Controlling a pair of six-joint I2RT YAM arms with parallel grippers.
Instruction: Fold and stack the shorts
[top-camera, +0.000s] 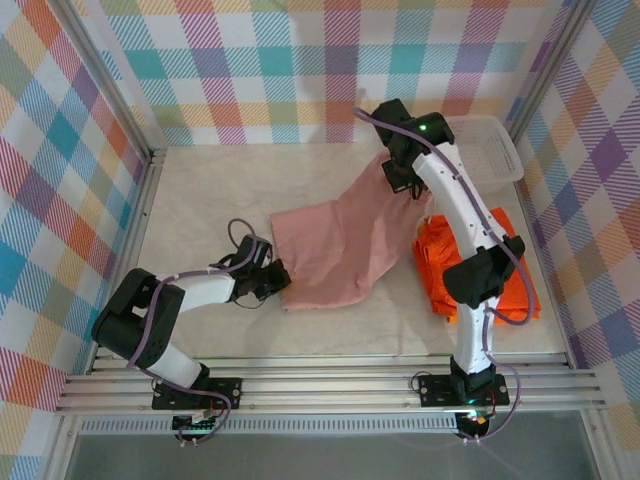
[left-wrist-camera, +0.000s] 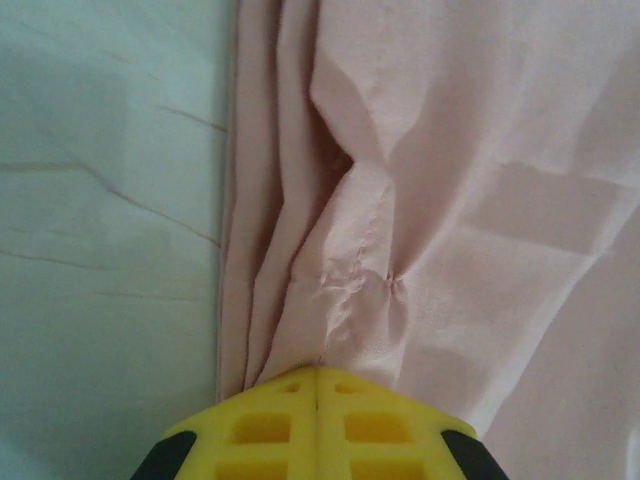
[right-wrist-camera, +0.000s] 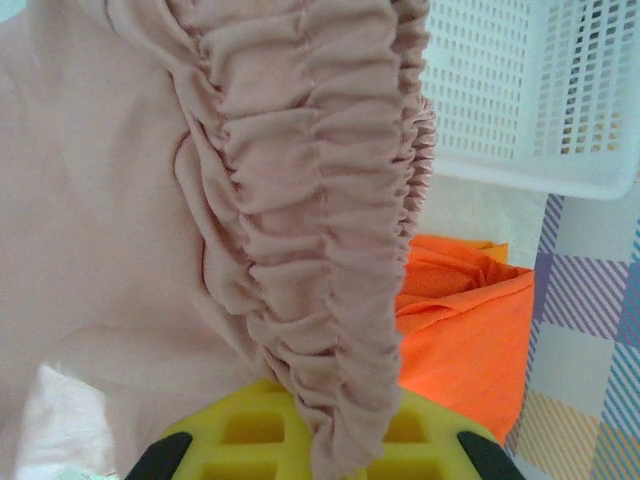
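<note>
Two grippers on one pair of pink shorts (top-camera: 340, 240) right now. Lies spread across the middle of the table (top-camera: 200, 190), slanting from near-left up to far-right.

Left gripper (top-camera: 278, 278): sits low at the near-left corner of the cloth, jaws pressed together and pinching a gathered bit of the edge. Same story from the left wrist view, with yellow fingers (left-wrist-camera: 260, 430) shut tight and pink folds (left-wrist-camera: 480, 200) puckering right into the tips, bare table (left-wrist-camera: 100, 200) off to one side.

Right gripper (top-camera: 405, 180): holds the far-right end, lifted well off the table. Clamps the ruched elastic waistband (right-wrist-camera: 300, 200), jaws closed on it, gathered band running down between the yellow fingers (right-wrist-camera: 230, 430).

Orange shorts (top-camera: 520, 285) too, heaped on the right side of the table under the right arm, just beside the pink pair. Also peeks out bright behind the waistband (right-wrist-camera: 460, 330) in the right wrist view.

White mesh basket (top-camera: 490, 150) in the far-right corner, near the raised gripper.
</note>
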